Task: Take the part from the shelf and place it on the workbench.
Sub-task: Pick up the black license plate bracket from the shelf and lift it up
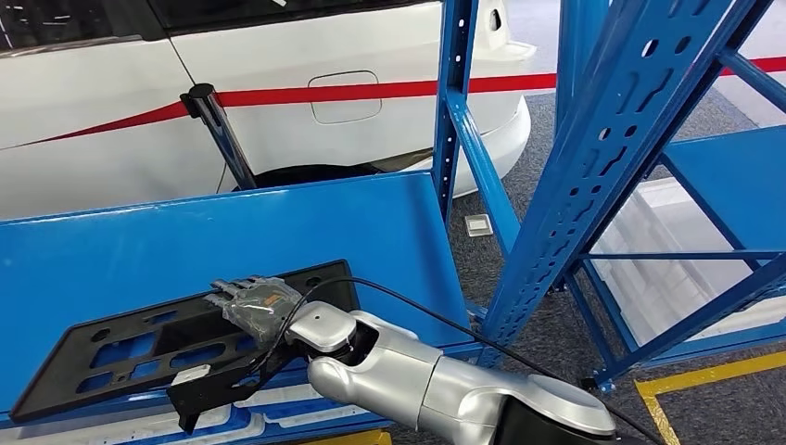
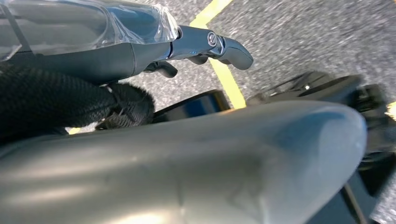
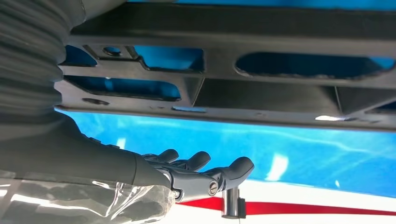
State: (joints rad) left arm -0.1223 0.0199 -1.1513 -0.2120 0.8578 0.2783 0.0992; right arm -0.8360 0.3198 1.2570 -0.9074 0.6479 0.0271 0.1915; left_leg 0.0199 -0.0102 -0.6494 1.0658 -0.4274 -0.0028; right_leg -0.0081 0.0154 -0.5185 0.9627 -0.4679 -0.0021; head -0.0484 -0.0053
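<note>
Part [image 1: 139,348]: flat black plastic panel with cut-out openings, lying on the blue shelf board near its front edge, long side running left to right, right end under the right hand.
Shelf board [image 1: 111,250]: blue, sloping slightly across the head view, bare blue behind the part.
Right hand [image 1: 255,301]: over the right end of the part, fingers stretched out and slightly spread above the panel in the head view; in the right wrist view [image 3: 196,175] fingers extended and parted, nothing between them, the part's ribbed edge [image 3: 233,88] close beside; contact with the part cannot be told.
Right arm [image 1: 408,371]: silver, reaching in from lower right, black cable looping over it.
Left hand [image 2: 205,46]: hanging by the robot's side over grey floor, fingers bent loosely, nothing seen in them.
Floor line [image 2: 224,74]: yellow stripe on the grey floor under the left hand.
Rack uprights [image 1: 602,158]: blue perforated posts, right of the shelf board.
Car [image 1: 278,83]: white body with a red barrier belt in front of it, behind the rack.
</note>
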